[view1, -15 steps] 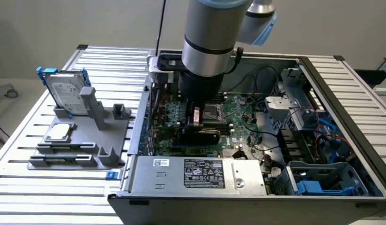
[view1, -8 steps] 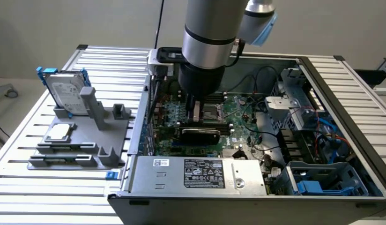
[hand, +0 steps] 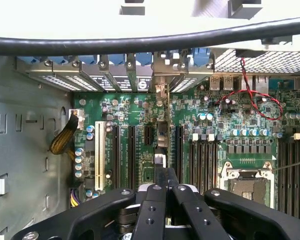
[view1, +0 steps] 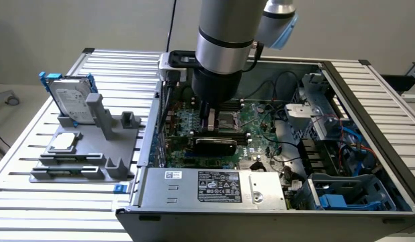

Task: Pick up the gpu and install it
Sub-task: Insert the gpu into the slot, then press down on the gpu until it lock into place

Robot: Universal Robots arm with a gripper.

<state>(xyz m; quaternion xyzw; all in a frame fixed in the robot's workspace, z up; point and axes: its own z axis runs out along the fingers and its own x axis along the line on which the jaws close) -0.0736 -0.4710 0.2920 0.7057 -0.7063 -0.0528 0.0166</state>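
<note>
The exterior camera stands high off my arm, looking steeply down on the open computer case (view1: 261, 216) and worktop (view1: 32, 212) from mid-distance. My wrist camera peers past my claw (hand: 160, 172), close over the motherboard (hand: 135, 112), which both views share.

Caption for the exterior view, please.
Arm reaches into the open PC case, shut hand just above the gpu at the motherboard.

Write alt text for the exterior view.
A robot arm reaches down into an open computer case, its shut gripper right above the gpu, which sits on the motherboard. Toward the exterior view's left, a grey fixture holds a hard drive and a CPU chip.
</note>
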